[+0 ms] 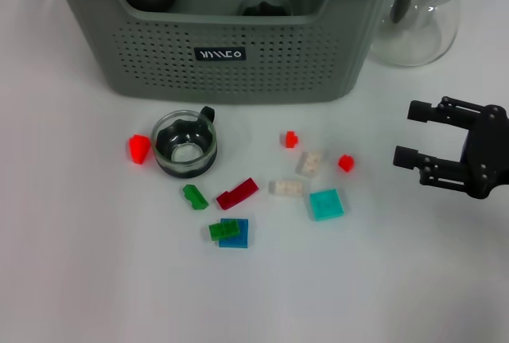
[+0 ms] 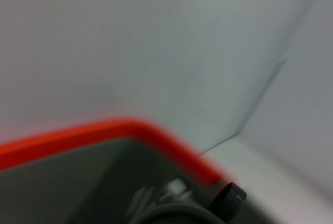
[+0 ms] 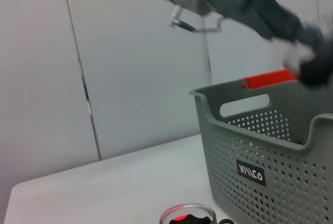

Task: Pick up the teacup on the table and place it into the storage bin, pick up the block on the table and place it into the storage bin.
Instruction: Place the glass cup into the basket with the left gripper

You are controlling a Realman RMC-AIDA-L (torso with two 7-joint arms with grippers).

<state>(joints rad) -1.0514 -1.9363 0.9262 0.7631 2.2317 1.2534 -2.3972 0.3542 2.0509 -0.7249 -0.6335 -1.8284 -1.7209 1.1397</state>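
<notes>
While the storage bin [image 1: 238, 56] sits at the far middle of the white table [image 1: 79, 279], its black label facing the robot, the task items lie loose on the table in front of it. Left to right in head view: a red block [image 1: 139, 148] sits just beside the teacup [image 1: 185, 144]. Teacup is upright, glass with dark band, handle toward the bin, close to the bin's front wall but not touching it. Then a green block [image 1: 195, 196], a dark red block [image 1: 238, 193], a green piece stacked on a blue block [image 1: 232, 232]. Further right: a small red block [image 1: 291, 139], two whitish blocks [image 1: 310, 163], a cyan square block [image 1: 326, 204], another small red block [image 1: 345, 163]. Inside the bin, two dark rounded items, unclear what. A glass carafe [image 1: 417, 21] stands beside the bin's right end.

Right gripper [image 1: 413, 134] hovers at the right side, well apart from the blocks, fingers spread, holding nothing. Left gripper [image 3: 307, 63] appears in right wrist view above the bin; fingers blurred, can't tell their state.
</notes>
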